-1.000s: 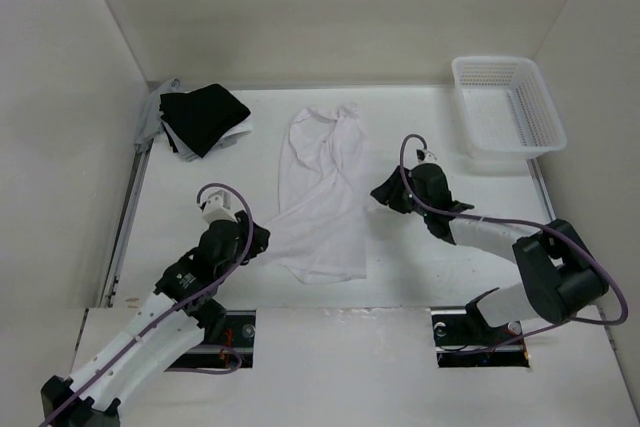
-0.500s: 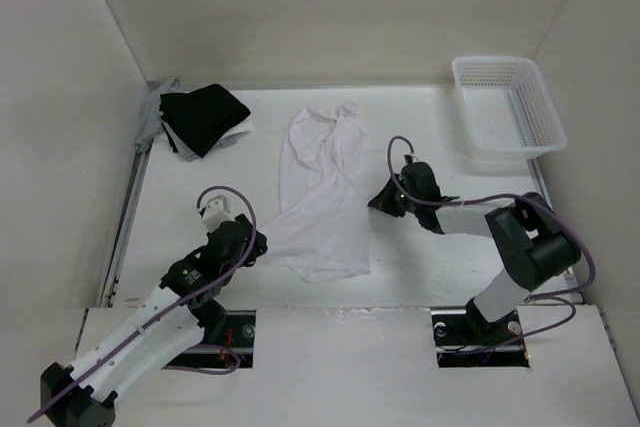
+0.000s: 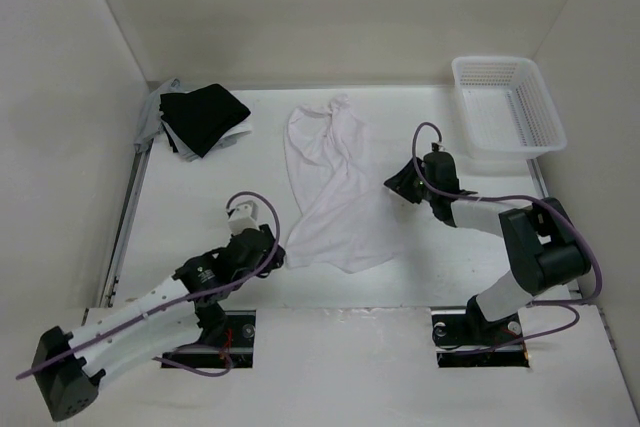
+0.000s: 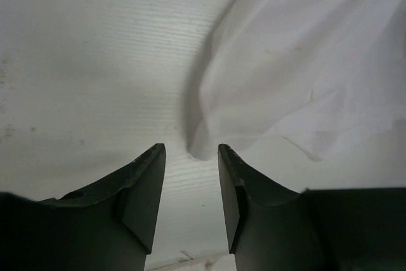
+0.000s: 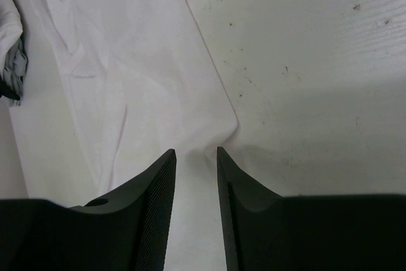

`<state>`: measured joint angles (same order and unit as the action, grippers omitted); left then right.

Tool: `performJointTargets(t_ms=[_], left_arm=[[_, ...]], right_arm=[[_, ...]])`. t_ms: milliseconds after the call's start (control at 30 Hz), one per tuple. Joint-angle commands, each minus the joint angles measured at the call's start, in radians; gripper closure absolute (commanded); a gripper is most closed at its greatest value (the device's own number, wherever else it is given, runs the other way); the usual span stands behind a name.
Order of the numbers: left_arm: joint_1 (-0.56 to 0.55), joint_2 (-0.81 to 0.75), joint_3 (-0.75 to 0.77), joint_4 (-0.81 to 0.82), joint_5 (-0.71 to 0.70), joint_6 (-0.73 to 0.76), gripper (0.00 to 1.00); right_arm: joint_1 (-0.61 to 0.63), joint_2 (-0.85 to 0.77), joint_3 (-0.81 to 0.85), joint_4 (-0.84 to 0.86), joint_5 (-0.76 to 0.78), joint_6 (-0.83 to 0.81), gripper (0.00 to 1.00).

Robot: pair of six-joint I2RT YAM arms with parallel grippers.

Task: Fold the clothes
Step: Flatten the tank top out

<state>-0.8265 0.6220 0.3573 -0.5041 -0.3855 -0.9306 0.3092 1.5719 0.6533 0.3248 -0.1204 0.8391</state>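
Observation:
The clothes [image 3: 330,197], a thin white garment, lie spread down the middle of the table, narrow at the far end and wider near me. My left gripper [image 3: 275,257] sits low at the garment's near-left corner. In the left wrist view the left gripper [image 4: 191,150] is open over bare table, and a rounded corner of the clothes [image 4: 304,61] lies just ahead of its fingertips. My right gripper [image 3: 393,187] is at the garment's right edge. In the right wrist view the right gripper [image 5: 196,152] stands open, with the edge of the clothes [image 5: 127,61] puckered between its fingertips.
A black garment [image 3: 203,115] lies on a grey cloth [image 3: 150,119] at the far left corner. A white plastic basket [image 3: 492,60] stands at the far right. White walls close in the table on three sides.
The left gripper has slid right to the garment's near-left corner. The right gripper has drawn back to the right, and the garment's near hem now spreads wider to the right.

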Motion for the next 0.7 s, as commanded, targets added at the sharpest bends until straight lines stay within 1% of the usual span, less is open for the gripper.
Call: performJointTargets(t_ms=[0, 67, 100, 133, 167, 333, 467, 567, 667], left_arm=[[-0.120, 0.050, 0.002, 0.108, 0.025, 0.004, 0.62], [-0.176, 0.112, -0.001, 0.136, 0.005, -0.011, 0.59], [-0.215, 0.184, 0.003, 0.145, -0.037, -0.020, 0.57], [-0.216, 0.185, 0.003, 0.145, -0.038, -0.020, 0.57], [-0.228, 0.203, 0.006, 0.145, -0.074, -0.034, 0.57], [-0.222, 0.226, 0.000, 0.177, -0.150, -0.045, 0.56], [-0.201, 0.278, -0.029, 0.269, -0.122, -0.025, 0.55], [-0.188, 0.330, -0.046, 0.331, -0.099, -0.013, 0.58], [-0.181, 0.358, -0.052, 0.346, -0.092, -0.014, 0.69]], right_arm=[[0.004, -0.023, 0.013, 0.060, 0.013, 0.000, 0.62], [0.004, -0.033, -0.004, 0.077, 0.004, -0.003, 0.62], [0.004, -0.042, -0.021, 0.095, -0.010, -0.003, 0.62], [0.004, -0.042, -0.023, 0.097, -0.012, -0.003, 0.62], [0.004, -0.047, -0.029, 0.102, -0.018, -0.003, 0.62], [0.011, -0.065, -0.044, 0.108, -0.041, -0.017, 0.61], [0.014, -0.095, -0.069, 0.109, -0.042, -0.011, 0.61], [0.014, -0.113, -0.083, 0.109, -0.042, -0.009, 0.61], [0.012, -0.128, -0.098, 0.109, -0.033, -0.009, 0.61]])
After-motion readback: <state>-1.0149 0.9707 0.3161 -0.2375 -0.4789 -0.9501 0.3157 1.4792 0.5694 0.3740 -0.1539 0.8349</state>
